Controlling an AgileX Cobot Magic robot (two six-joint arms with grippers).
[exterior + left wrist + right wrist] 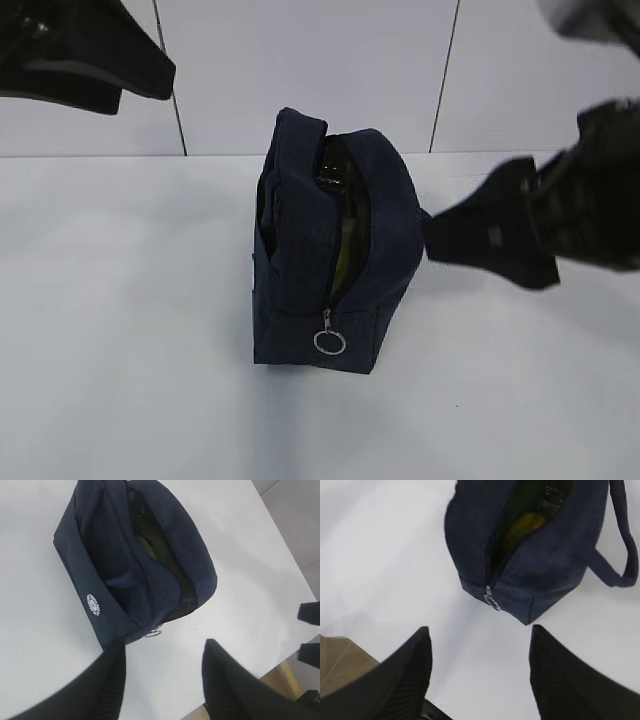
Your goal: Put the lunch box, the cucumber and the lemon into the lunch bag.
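While hidden elsewhere, the lunch bag's (135,560) white emblem (93,604) shows leftward.

hidden: most of the yellow lemon (524,526) inside the boxy navy fabric lunch bag (380,260) | cut off: bag's top in right wrist view | blurred: black right gripper (445,237)

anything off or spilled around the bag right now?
Nothing stands out. The lunch bag stands upright on the table, zipper open, with yellow and dark green items showing through the slit. Nothing lies loose on the table. Both grippers are open, clear of the bag.
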